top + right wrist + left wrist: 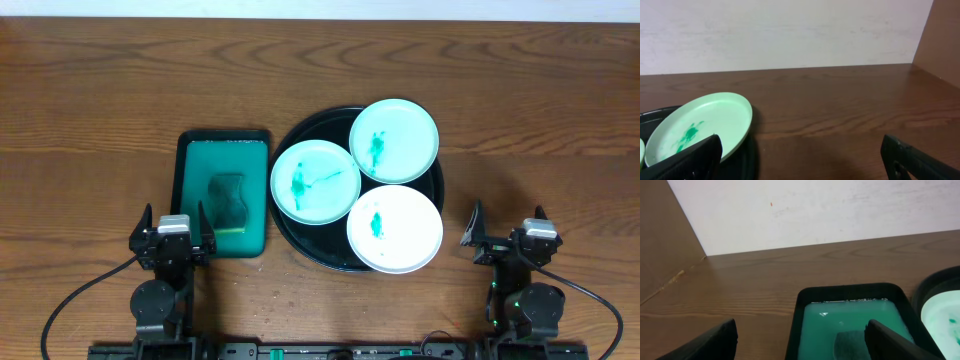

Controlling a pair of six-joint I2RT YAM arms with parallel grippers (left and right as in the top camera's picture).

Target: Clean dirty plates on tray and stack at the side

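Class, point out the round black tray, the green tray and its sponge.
Round glossy black tray (325, 122): overhead view, bare far-left floor.
Rectangular green black-rimmed tray (222, 155): overhead view, bare far floor.
Dark green sponge (230, 198): overhead view, middle.

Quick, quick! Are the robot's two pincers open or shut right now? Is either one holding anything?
Left pincer: open, holding nothing.
Right pincer: open, holding nothing.

Overhead straight down on table (100, 80), wrist views low, close, facing wall (815, 210) — green tray (850, 289) shared left, plate (705, 125) right.
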